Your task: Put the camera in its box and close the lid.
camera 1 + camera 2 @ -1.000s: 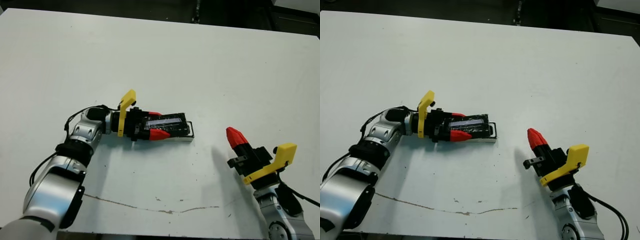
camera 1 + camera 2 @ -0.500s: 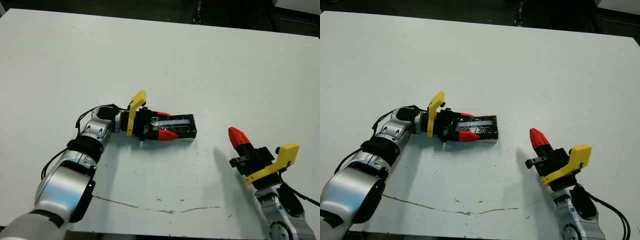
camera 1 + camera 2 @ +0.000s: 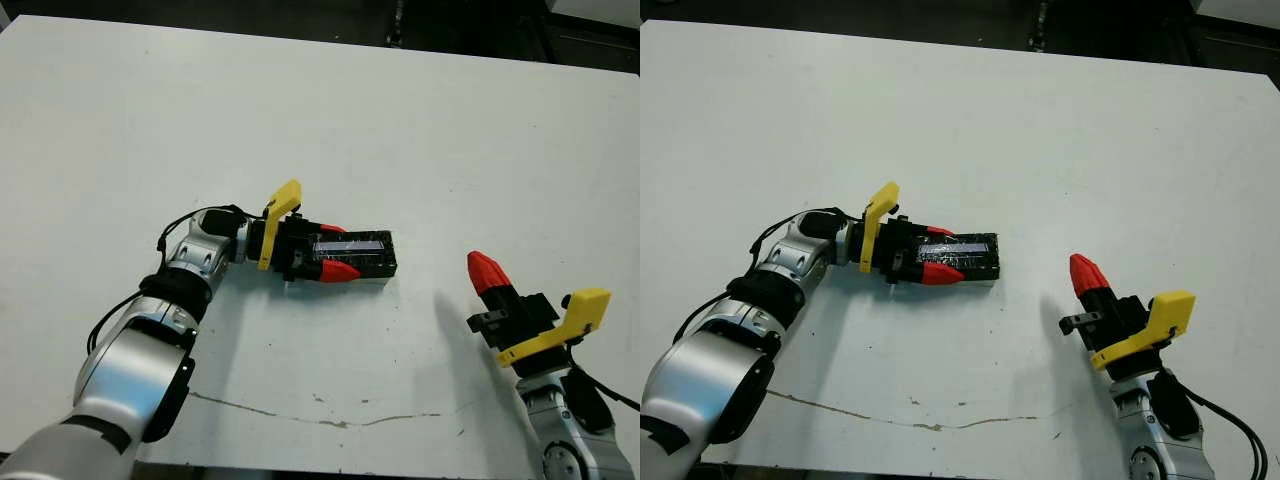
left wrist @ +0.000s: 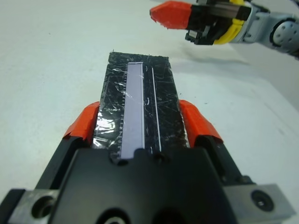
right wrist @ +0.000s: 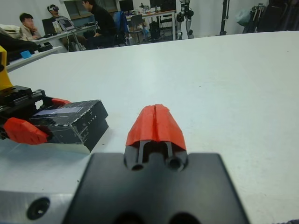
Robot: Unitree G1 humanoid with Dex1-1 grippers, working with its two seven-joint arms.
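I see a white worktop [image 3: 420, 120], mostly bare, with a thin brownish crack or scratch line [image 3: 320, 418] running along its near edge and a few small dark specks. Beyond its far edge the head views give only dark floor.

The lid [image 3: 358, 255] sits near the middle of the worktop, on top of the box [image 5: 70, 145], of which only a pale strip shows beneath the black slab. My left claw [image 3: 335, 250] is clamped on the lid from the left, one red finger along each long side. I cannot see the camera in any view.

My right claw [image 3: 485, 272] hangs well apart to the right, its two red fingers pressed together and holding nothing.

The left wrist view shows what the head views do not: the crinkly foil surface of the lid [image 4: 140, 105], with a pale lavender band down its length, and red fingers [image 4: 198, 123] touching both its edges. It also catches the right claw [image 4: 173, 13] beyond the lid's far end.

The right wrist view alone shows the room: people [image 5: 100, 21] seated at desks with screens, chairs, and a stand at the back wall. It also shows the lid's side face and the white edge under it.
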